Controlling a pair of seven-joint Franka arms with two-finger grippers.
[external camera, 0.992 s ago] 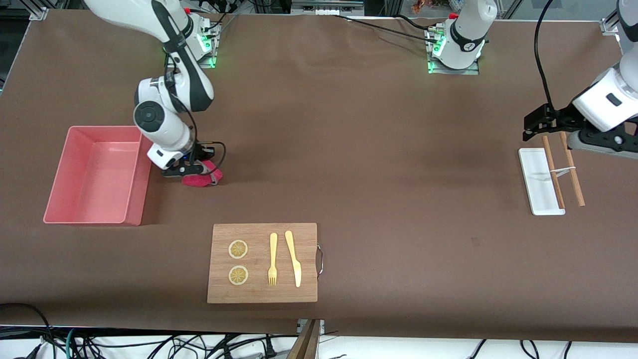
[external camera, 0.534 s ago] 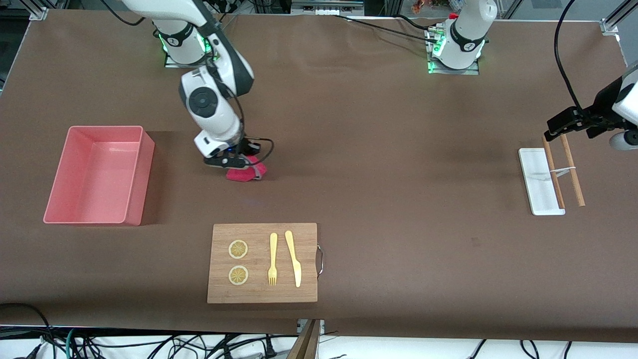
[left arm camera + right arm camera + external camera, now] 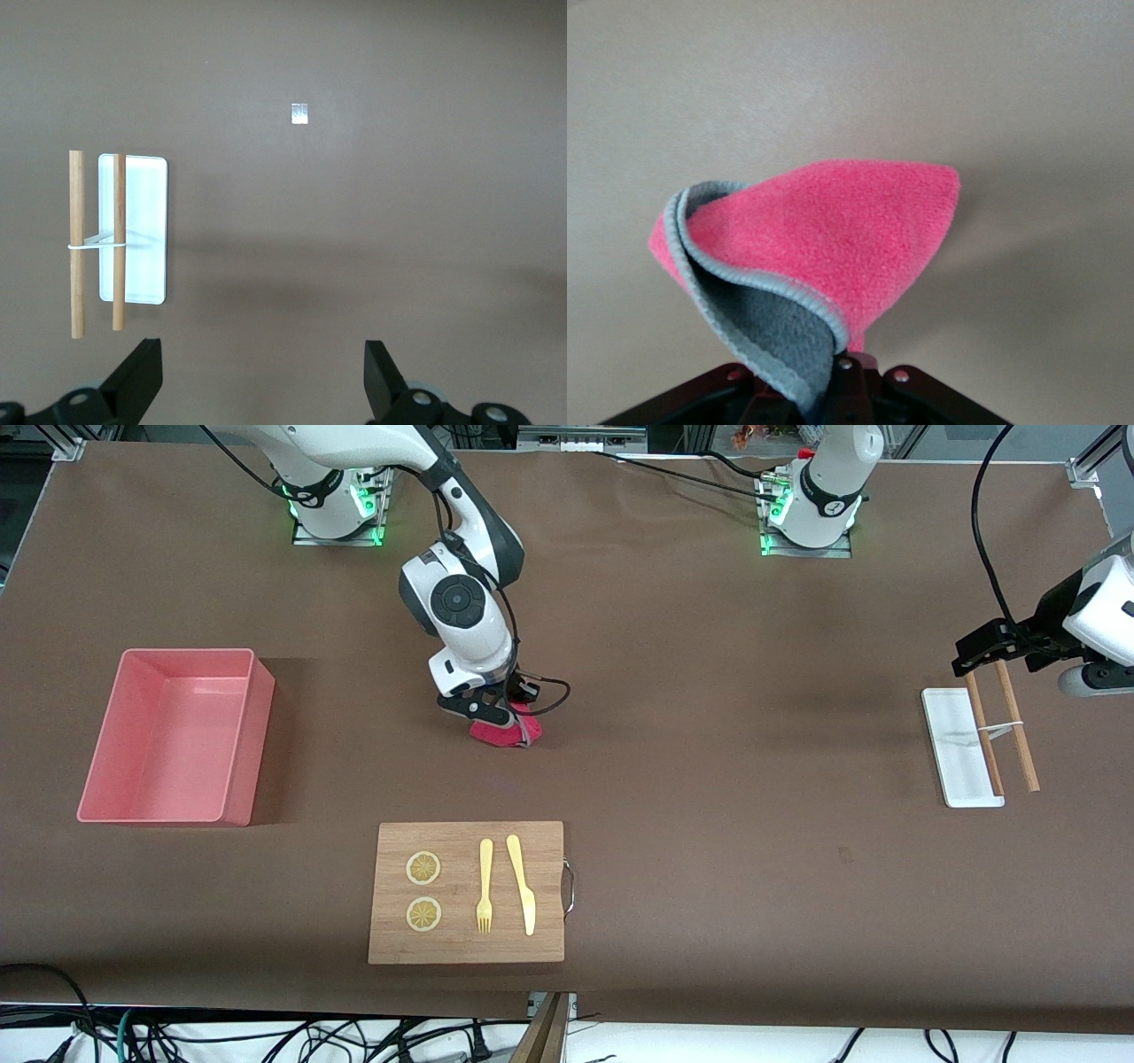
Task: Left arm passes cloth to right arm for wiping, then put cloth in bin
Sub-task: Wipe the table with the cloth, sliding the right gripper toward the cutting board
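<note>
Cloth (image 3: 505,733), small, folded, magenta-red with grey reverse and grey edging, clamped at one bunched corner in right pincer (image 3: 485,710). Hanging low over brown tabletop (image 3: 709,824) about mid-length, farther from front camera than rectangular wooden cutting board (image 3: 540,930), well apart from salmon-pink open plastic bin (image 3: 248,762) toward right arm's end. Cannot tell whether the lower fold touches the surface. Seen from right wrist: pink face spread out, grey underside curling near the closed pincer (image 3: 842,390).

Left pincer (image 3: 983,646) parked and waiting over tabletop at left arm's end, just beside flat white tray (image 3: 952,753) and pair of wooden sticks (image 3: 1019,735); fingers spread wide with nothing between them.

Handling, as a judgement: soft, limp, very light fleece-like fabric; no stiffness, so likely to droop, unfold and trail from any single hold. Not fragile, and fuzzy enough not to slip readily. Best taken at a bunched corner or through doubled layers at the fold, not by one loose edge. For wiping, press a flat pink patch down and drag it; expect bunching and rolling under friction. For the bin, carry well above the rim so the trailing flap clears it, then release over the middle.
</note>
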